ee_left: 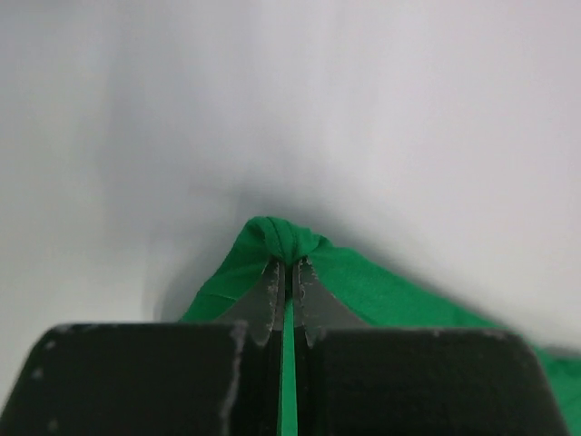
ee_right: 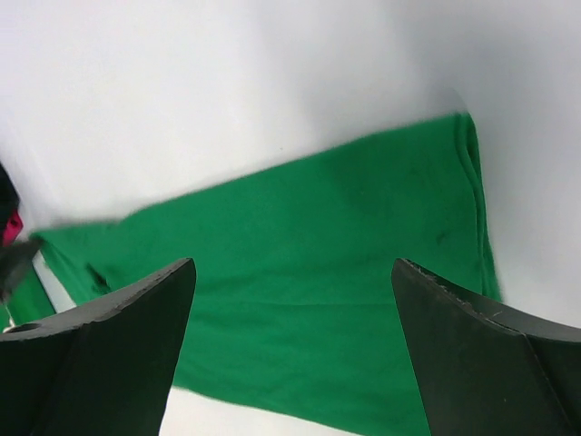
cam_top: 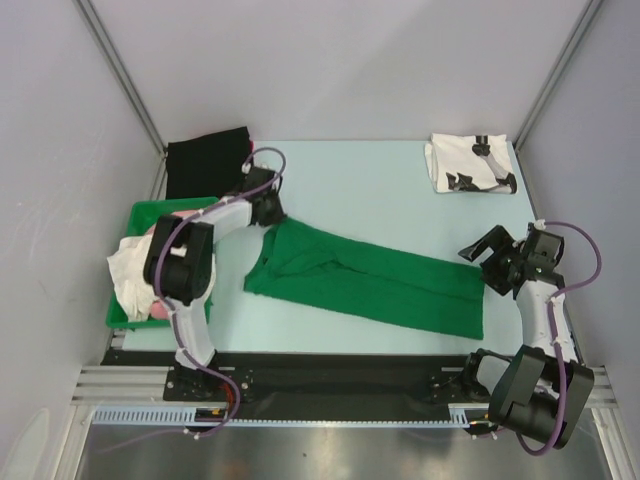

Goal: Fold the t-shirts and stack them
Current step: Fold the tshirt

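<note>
**Left pincer pinches green shirt, right pincer spread**

The left gripper (ee_left: 289,269) has its fingers pressed together on a bunched corner of the green t-shirt (cam_top: 370,285). The shirt stretches away to that gripper's right. The right gripper (ee_right: 292,265) is spread wide above the shirt's other end, holding nothing. The white printed t-shirt (cam_top: 455,166) lies folded well beyond the right gripper.

Left wrist view: the body of the left pincer (ee_left: 289,277) blocks the lower part of the plain bright green cloth t-shirt (ee_left: 283,238), and the right edge cuts the shirt off.

Top view: the left arm (cam_top: 190,262) covers part of the green plastic bin (cam_top: 145,209). The black print on the white folded t-shirt (cam_top: 462,166) is too small to read.

Right wrist view: a dark-and-pink object (ee_right: 9,225) at the left edge is blurred and unidentifiable.
</note>
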Available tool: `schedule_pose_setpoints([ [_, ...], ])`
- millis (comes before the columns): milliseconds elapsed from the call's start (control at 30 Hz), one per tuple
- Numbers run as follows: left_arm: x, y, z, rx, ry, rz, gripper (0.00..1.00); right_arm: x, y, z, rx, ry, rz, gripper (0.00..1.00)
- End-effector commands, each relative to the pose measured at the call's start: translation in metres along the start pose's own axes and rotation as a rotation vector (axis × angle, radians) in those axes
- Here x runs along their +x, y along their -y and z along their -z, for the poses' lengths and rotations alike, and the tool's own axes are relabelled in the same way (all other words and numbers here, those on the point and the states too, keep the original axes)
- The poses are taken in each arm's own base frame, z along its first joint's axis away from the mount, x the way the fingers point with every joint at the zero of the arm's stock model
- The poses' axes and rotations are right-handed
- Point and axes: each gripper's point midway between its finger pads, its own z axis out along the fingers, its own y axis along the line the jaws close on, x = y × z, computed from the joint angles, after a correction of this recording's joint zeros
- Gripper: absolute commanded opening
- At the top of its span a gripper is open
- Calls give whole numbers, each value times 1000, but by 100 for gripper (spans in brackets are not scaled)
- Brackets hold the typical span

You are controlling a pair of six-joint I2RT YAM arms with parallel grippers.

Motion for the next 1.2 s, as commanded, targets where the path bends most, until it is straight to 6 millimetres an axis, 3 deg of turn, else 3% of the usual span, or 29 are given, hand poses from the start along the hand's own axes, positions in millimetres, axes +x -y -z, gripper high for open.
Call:
schedule_pose_setpoints([
  [0,-62,26,-29,8,68,-30,0,-11,-7,-1,-47,31,32,96],
  [67,-71,37,-49,13,34,-35,0,-13,-9,-3,-61,39,31,96],
  [100,-96,55,-69,44,67,-36,0,-13,-9,-4,-64,37,26,96],
  [133,-95,63,-84,65,37,-35,0,-12,-9,-6,-71,33,25,96],
  [167,-143,100,-73,164,130,-27,0,-12,-11,-7,-86,37,25,96],
  [200,-154,118,-76,228,144,-12,0,-12,-10,-8,-83,36,23,96],
  [233,-132,135,-108,335,73,-17,0,-10,-9,-10,-83,31,20,96],
  [267,-169,174,-80,444,176,-30,7,-9,-11,-10,-97,27,23,96],
  [300,-172,185,-77,474,194,-38,14,-8,-12,-10,-102,19,24,96],
  [333,-192,204,-50,530,271,-60,25,-7,-13,-10,-107,18,27,95],
  [367,-176,206,-52,518,249,-70,64,-6,-14,-8,-111,8,32,96],
  [400,-179,209,-40,520,282,-79,86,-5,-15,-7,-111,9,38,95],
  [433,-190,212,-25,529,345,-82,100,-6,-16,-6,-113,16,44,96],
  [467,-196,213,5,519,378,-84,100,-5,-16,-4,-110,14,42,96],
  [533,-195,212,28,522,357,-102,100,-1,-19,0,-112,0,40,95],
  [600,-199,213,64,507,358,-120,100,-1,-26,5,-123,-1,48,96],
  [633,-187,205,69,469,310,-123,100,-2,-29,9,-123,3,51,95],
  [667,-159,200,62,431,247,-133,100,-2,-30,16,-117,11,52,96],
  [700,-160,198,92,415,282,-137,100,-7,-37,23,-124,29,57,96],
  [733,-146,194,97,394,268,-141,100,-6,-37,28,-116,24,52,96],
  [767,-103,188,89,356,192,-167,99,-9,-39,33,-110,41,53,96],
  [800,-95,188,114,359,211,-169,99,-14,-46,42,-122,65,61,96],
  [833,-79,186,119,344,202,-171,98,-11,-47,46,-113,57,43,96],
  [867,-29,185,113,332,122,-207,96,-12,-49,49,-117,62,41,96],
  [933,5,191,131,352,89,-209,93,-9,-51,56,-112,61,30,96],
  [967,51,195,131,359,15,-253,91,-8,-51,58,-108,58,23,97],
  [1000,70,199,135,368,-15,-241,90,-8,-52,62,-108,66,27,97],
  [1033,102,213,148,415,-56,-272,89,-8,-51,65,-93,64,20,97],
  [1167,189,223,161,462,-200,-300,82,-12,-52,78,-70,86,34,98],
])
